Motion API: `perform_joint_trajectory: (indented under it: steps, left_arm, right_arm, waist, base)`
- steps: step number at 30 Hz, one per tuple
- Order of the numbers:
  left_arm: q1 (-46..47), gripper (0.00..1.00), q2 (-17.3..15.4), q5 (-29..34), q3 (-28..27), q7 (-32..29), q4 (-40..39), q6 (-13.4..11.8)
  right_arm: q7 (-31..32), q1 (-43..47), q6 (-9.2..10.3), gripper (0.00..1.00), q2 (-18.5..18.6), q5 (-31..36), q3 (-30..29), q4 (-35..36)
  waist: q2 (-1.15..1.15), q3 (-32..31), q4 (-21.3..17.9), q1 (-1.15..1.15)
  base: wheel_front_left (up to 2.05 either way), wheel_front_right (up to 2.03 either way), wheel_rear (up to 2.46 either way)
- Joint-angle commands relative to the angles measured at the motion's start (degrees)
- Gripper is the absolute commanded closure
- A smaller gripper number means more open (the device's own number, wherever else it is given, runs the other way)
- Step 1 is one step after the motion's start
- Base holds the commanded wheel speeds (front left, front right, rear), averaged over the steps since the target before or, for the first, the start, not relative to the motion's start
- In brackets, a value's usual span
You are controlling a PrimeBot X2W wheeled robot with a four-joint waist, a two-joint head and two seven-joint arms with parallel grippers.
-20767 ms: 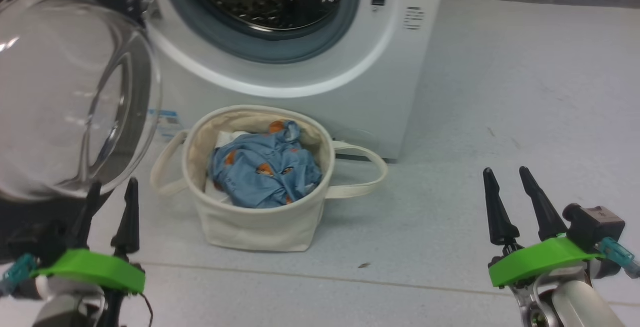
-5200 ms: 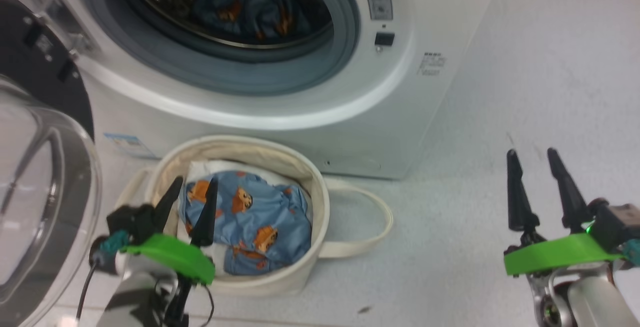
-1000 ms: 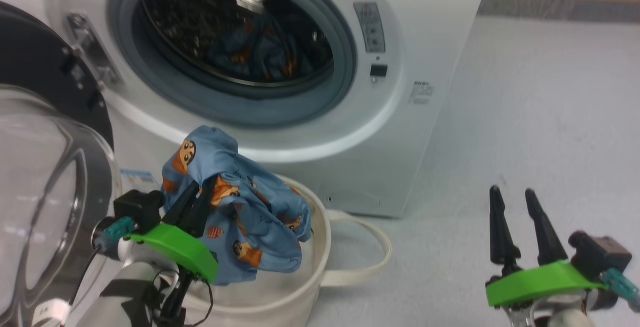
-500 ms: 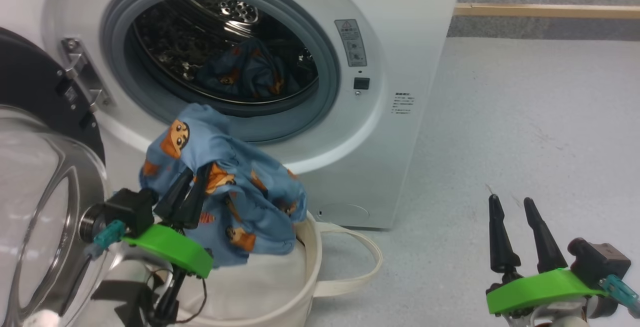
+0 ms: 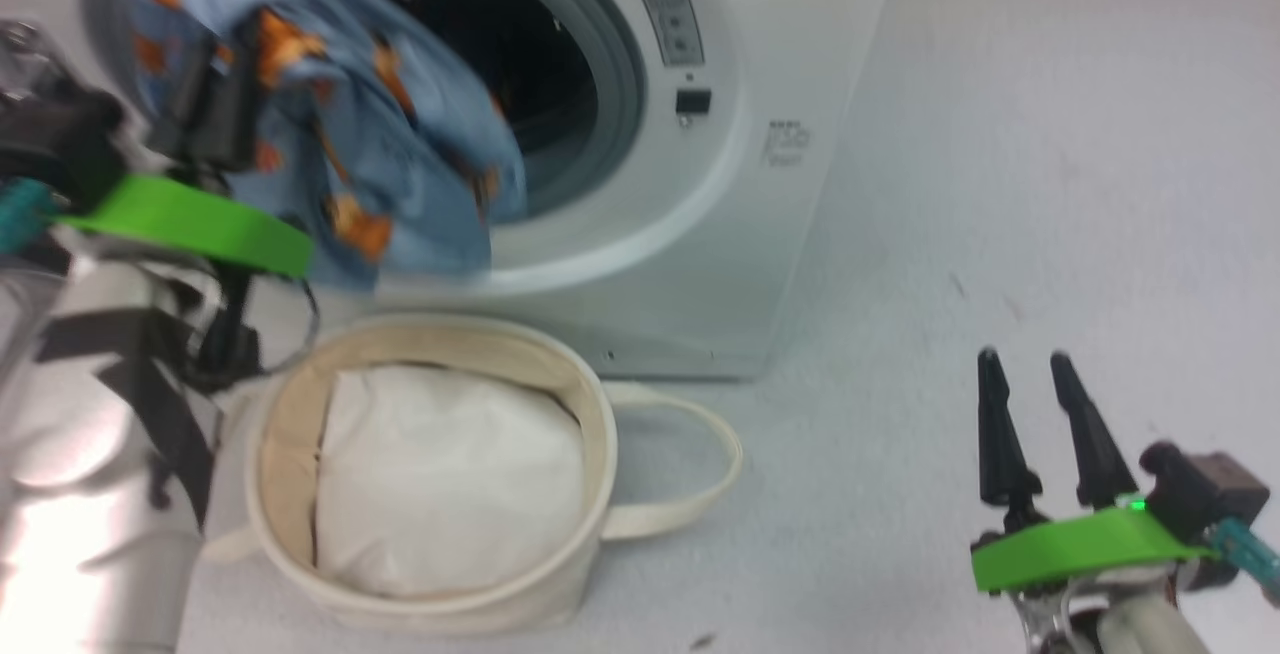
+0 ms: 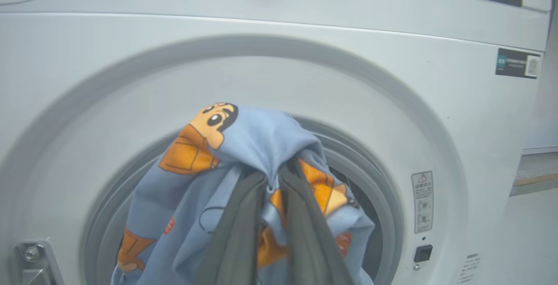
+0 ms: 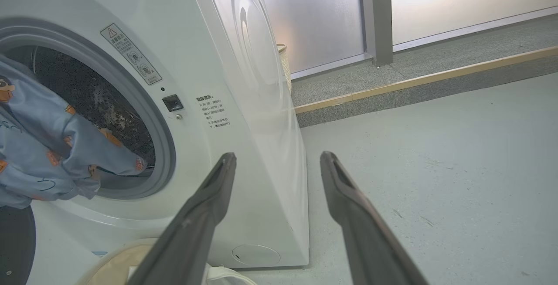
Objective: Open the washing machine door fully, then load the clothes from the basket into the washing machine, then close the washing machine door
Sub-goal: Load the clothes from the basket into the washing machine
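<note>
- The light blue soft fabric garment printed with orange-brown cartoon animals (image 5: 330, 104) hangs before the drum mouth of the big white front-loading washing machine (image 5: 780, 54); half a second ago we saw it just above the basket.
- Our left gripper (image 6: 273, 176) stays pinched tight on its bunched fold.
- The round cream canvas basket (image 5: 595, 414), near us below the drum mouth, holds a plain white fabric bundle (image 5: 450, 484).
- Our right gripper (image 5: 1024, 359) still stands spread wide at the near right, holding nothing.
</note>
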State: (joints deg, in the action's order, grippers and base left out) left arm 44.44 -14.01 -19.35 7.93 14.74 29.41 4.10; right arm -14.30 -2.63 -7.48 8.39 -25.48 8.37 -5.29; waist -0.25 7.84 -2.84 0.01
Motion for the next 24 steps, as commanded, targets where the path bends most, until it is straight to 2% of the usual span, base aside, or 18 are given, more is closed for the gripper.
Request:
perform_joint_trajectory:
  steps: [1,4,9,15,24]
  left_arm:
    - [2.7,1.00,-1.9,0.5,-3.2,0.3,-0.6,0.3]
    - [5.2,1.00,-1.4,1.1,-5.6,0.3,2.4,1.4]
    - [10.7,1.00,-1.7,2.6,-6.6,0.3,9.4,2.7]
    - [18.9,1.00,-3.6,4.9,-4.2,0.3,17.3,3.3]
    - [27.9,1.00,-5.0,6.5,1.3,0.3,24.2,3.4]
  right_arm:
    - [-0.7,-2.6,-0.01,0.00,0.5,0.6,1.0,2.3]
    - [-0.7,-3.4,-0.01,0.00,-0.3,1.5,0.6,3.3]
    - [-0.7,-5.1,-0.01,0.00,-2.1,3.3,-0.3,5.2]
    - [-0.7,-7.1,-0.01,0.00,-4.0,4.8,-1.9,7.2]
    - [-0.7,-8.5,-0.01,0.00,-5.3,5.6,-2.2,8.6]
  waist:
    - [0.00,3.7,-1.4,-0.01]
    - [0.00,7.8,-2.5,-0.01]
    - [0.00,15.5,-4.3,-0.01]
    - [0.00,22.8,-6.2,-0.01]
    - [0.00,27.7,-7.7,-0.01]
  base:
    - [0.00,0.00,0.00]
    - [0.00,0.00,0.00]
    - [0.00,0.00,0.00]
    - [0.00,0.00,0.00]
    - [0.00,0.00,0.00]
